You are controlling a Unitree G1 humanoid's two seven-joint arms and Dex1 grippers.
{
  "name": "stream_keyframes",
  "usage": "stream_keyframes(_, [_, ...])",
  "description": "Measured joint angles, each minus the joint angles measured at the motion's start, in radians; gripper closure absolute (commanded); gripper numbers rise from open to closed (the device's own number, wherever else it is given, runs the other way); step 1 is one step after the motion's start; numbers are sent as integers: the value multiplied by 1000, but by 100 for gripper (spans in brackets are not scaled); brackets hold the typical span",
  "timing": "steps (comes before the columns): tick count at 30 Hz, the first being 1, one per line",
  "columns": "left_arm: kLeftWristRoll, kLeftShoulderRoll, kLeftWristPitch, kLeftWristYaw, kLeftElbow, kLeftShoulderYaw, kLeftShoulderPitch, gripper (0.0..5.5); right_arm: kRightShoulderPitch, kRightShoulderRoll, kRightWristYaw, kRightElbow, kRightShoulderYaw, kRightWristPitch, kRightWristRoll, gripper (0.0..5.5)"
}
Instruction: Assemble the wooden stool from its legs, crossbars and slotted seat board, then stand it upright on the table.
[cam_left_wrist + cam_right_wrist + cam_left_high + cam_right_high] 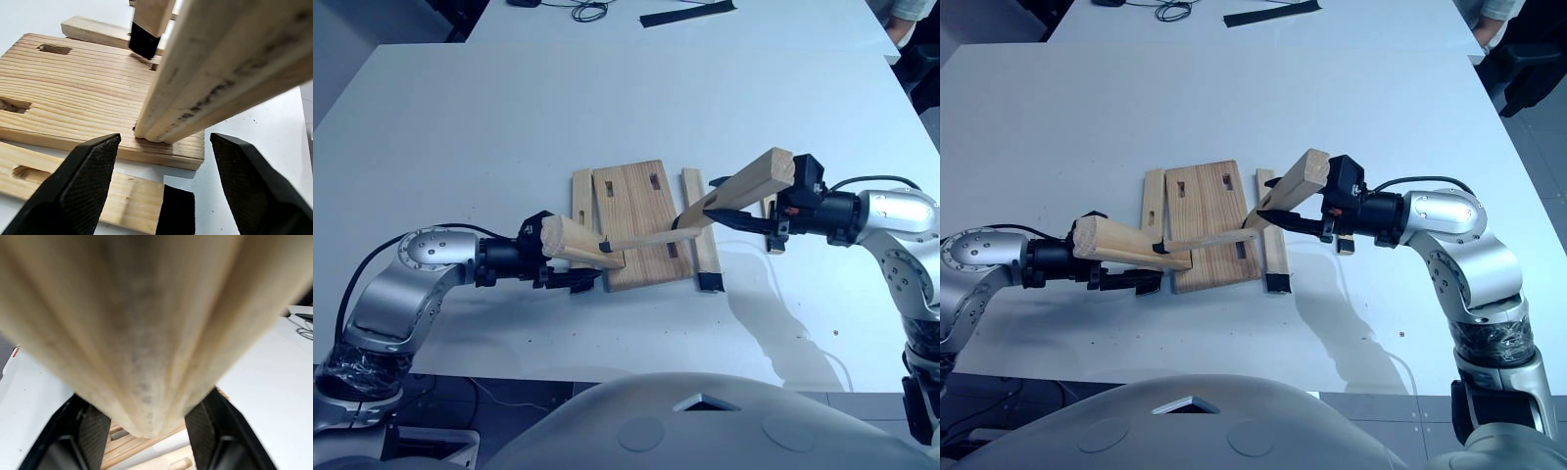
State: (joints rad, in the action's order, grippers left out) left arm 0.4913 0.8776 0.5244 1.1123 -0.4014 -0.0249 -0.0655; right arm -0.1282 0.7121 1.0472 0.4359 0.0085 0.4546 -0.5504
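My left gripper (566, 262) is part open around a thick wooden leg (576, 243), low over the table's near left. My right gripper (720, 201) is shut on a second leg (749, 181), tilted upward at the right. A thin crossbar (646, 237) spans between the two legs, above the slotted seat board (636, 211), which lies flat on the table. In the left wrist view the leg (220, 73) runs between the fingers (88, 191) over the board (73, 98). The right wrist view has the leg (142, 333) between both pads (93, 431).
Two more legs lie flat beside the board, one on its left (581, 196) and one on its right (703, 245) with a black foot. A small wooden piece (771, 208) lies behind the right gripper. Black cables and a dark strip (690, 14) sit at the white table's (460, 117) far edge.
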Motion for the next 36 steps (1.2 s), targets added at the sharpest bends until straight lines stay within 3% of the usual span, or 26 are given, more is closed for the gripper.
stream_keyframes(19, [-4,-8,24,-19,20,-16,57,208,60,35,30,18,-13,-53,-12,349])
stream_keyframes(36, [-107,-2,-90,-14,28,-49,-4,208,-70,-43,-56,-162,10,-99,61,349])
